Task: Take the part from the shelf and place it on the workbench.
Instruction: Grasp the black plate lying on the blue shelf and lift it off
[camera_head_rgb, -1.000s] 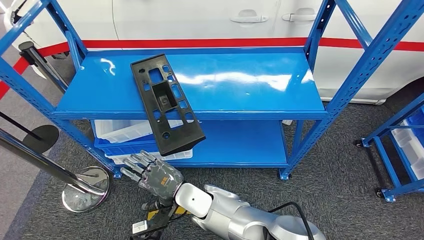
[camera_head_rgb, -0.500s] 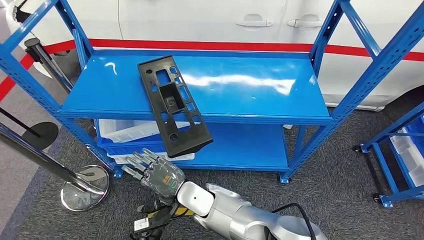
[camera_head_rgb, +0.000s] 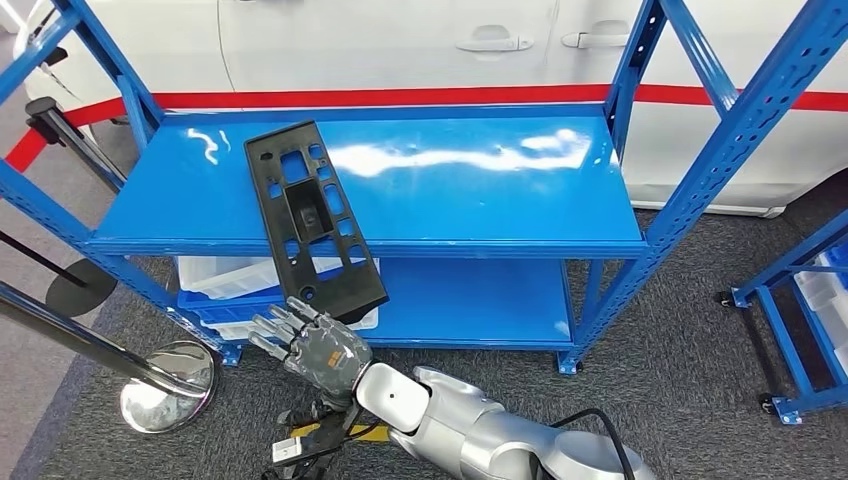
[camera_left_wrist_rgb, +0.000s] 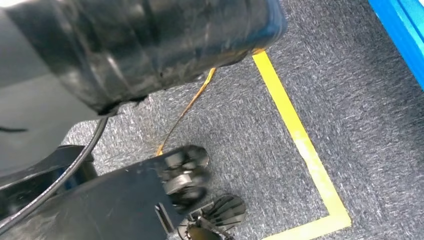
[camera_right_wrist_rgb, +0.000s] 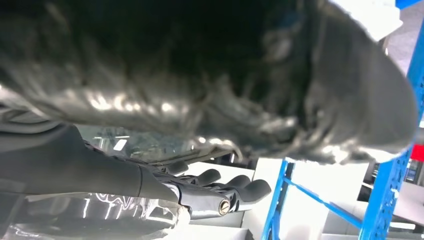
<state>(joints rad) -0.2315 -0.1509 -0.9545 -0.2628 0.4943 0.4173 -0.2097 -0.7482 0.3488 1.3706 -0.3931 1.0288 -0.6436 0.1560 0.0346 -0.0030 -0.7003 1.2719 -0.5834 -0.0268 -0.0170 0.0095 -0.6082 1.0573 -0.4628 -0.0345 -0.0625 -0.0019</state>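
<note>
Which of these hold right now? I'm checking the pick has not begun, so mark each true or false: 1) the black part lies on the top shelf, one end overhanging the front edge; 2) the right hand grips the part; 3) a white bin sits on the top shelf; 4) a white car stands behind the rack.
1) True: the black part lies on the top shelf, its near end past the front edge.
2) False: the right hand is below the part with fingers spread, holding nothing.
3) False: the white bin sits on the lower level.
4) True: the white car is behind the rack.
</note>
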